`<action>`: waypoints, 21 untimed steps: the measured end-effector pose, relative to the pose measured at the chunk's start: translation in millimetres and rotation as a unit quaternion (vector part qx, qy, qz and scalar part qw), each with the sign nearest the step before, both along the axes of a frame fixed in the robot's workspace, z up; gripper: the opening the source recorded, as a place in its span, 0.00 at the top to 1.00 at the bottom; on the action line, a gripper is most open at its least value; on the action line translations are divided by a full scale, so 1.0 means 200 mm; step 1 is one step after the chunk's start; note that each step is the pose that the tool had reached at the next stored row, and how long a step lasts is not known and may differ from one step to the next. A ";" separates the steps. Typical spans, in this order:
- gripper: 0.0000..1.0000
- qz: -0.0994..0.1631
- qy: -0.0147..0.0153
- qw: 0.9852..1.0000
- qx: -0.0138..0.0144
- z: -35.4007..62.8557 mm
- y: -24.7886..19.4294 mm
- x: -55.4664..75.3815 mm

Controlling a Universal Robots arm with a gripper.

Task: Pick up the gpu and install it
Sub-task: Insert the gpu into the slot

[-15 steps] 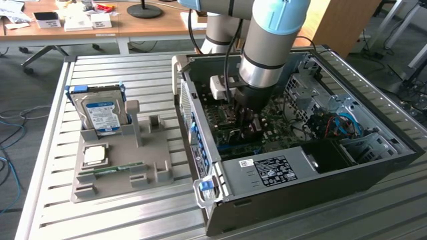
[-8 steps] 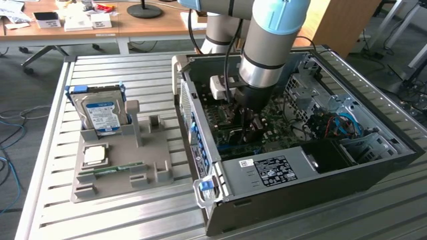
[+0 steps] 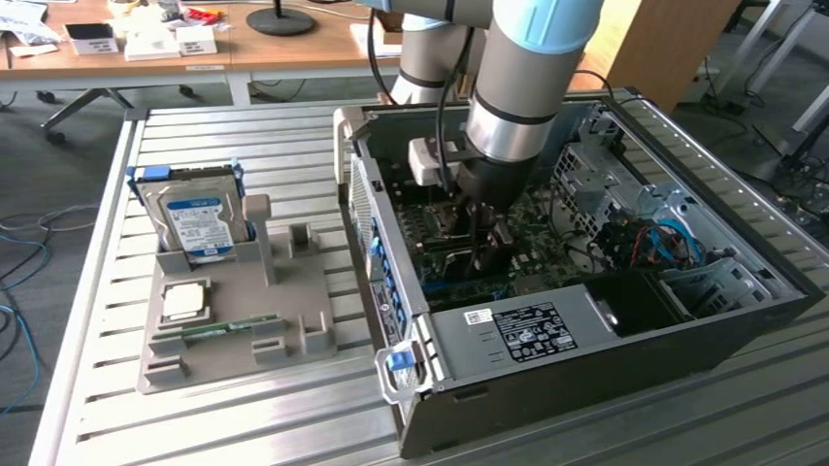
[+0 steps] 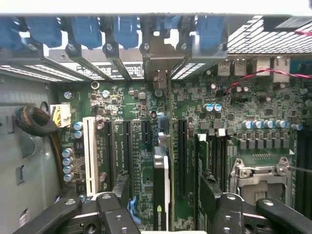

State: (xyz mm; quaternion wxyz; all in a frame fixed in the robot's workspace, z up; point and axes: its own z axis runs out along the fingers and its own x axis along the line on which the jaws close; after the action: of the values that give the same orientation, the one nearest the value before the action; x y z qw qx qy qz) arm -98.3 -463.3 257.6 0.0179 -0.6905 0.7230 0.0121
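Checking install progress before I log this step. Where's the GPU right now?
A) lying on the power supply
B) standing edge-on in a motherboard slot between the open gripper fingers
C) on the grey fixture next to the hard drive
B: the GPU stands edge-on in a motherboard slot, with the gripper open, fingers either side.

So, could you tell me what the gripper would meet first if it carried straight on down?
Probably the gpu, standing edge-on between the open gripper's fingers, with the motherboard beneath; depth is unclear.

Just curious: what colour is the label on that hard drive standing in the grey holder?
Blue and white, on the hard drive; exterior view.
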 end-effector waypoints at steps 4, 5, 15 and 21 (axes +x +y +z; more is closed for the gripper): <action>0.31 0.000 0.000 1.000 0.000 0.039 0.000 0.00; 0.31 0.000 0.000 1.000 0.000 0.045 0.000 0.00; 0.31 0.000 0.000 1.000 0.000 0.171 0.003 0.00; 0.31 0.000 0.000 1.000 0.000 0.258 0.003 0.00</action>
State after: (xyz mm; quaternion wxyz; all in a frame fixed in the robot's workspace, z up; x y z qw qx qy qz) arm -98.3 -462.7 309.1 0.0176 -0.6906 0.7230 0.0118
